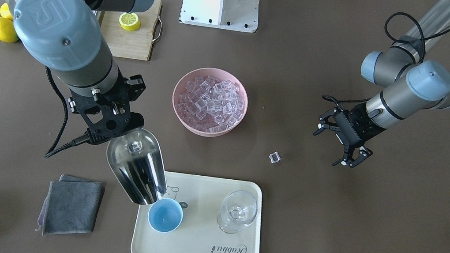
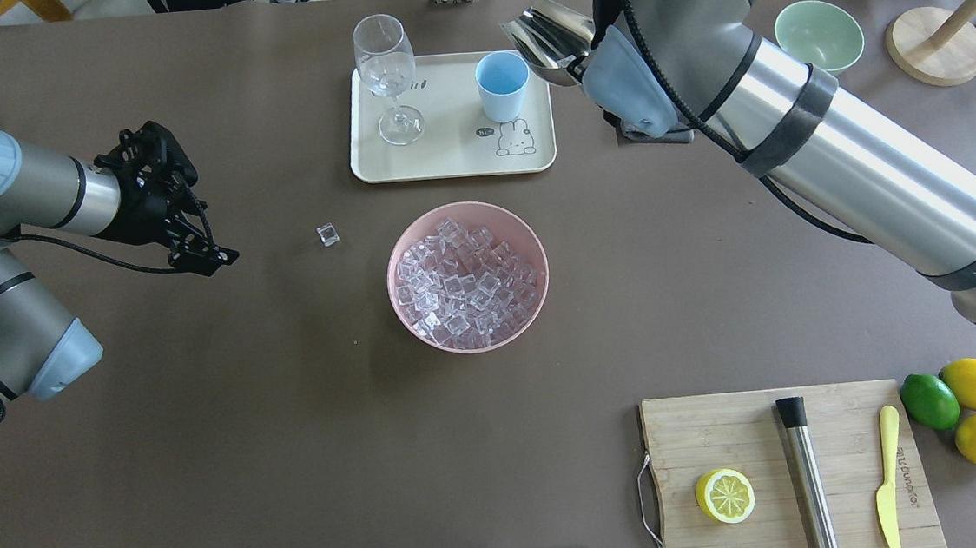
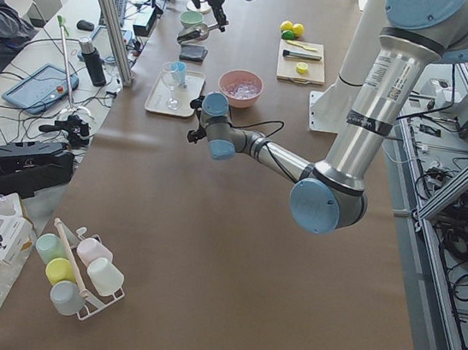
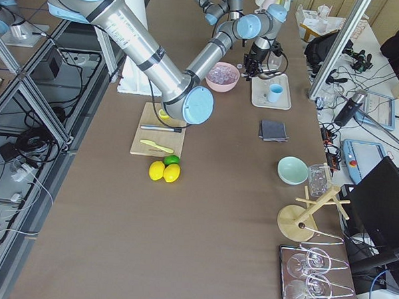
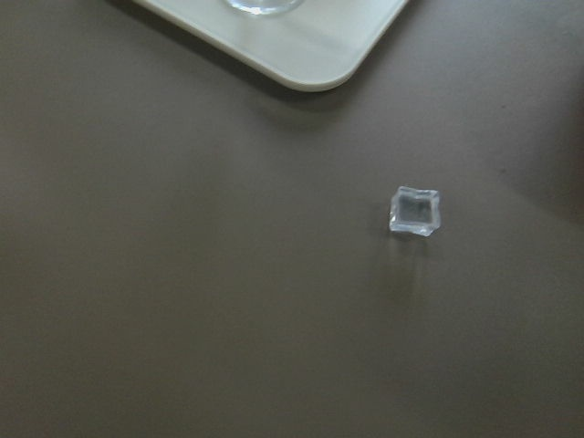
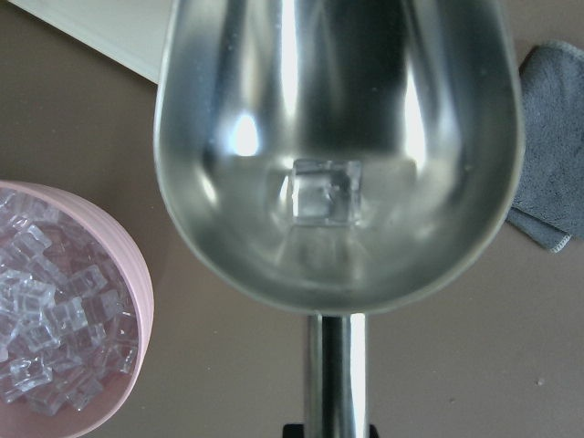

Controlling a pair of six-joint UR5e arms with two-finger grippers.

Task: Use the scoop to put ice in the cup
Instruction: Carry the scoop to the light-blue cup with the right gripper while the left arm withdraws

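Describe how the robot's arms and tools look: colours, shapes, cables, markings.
The left arm and right arm are silver-grey tubes with pale-blue joint caps and black cables; one right cap bears a UR logo. Left tool and right tool: black, two-fingered.

Plain brown bench (image 5: 182, 301), one clear ice cube (image 5: 415, 211) lying on it right of centre, rounded corner of a cream tray (image 5: 310, 55) at the far edge, clear glass base (image 5: 260, 5) just showing on the tray, cube apart from tray
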